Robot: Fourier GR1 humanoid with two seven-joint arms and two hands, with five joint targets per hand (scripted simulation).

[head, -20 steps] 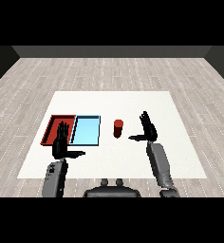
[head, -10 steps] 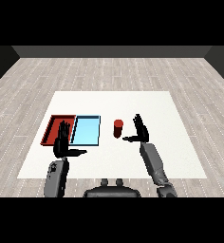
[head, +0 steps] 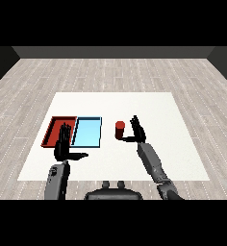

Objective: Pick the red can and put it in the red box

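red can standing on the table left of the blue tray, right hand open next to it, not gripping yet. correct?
One slip: the red can stands to the right of the light blue tray, not left of it, as the head view shows. The rest holds: it is upright on the table, and the right hand is open beside it, not yet curled round it.

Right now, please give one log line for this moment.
phase: reach | right hand: open, beside red can | left hand: open | red tray: no can
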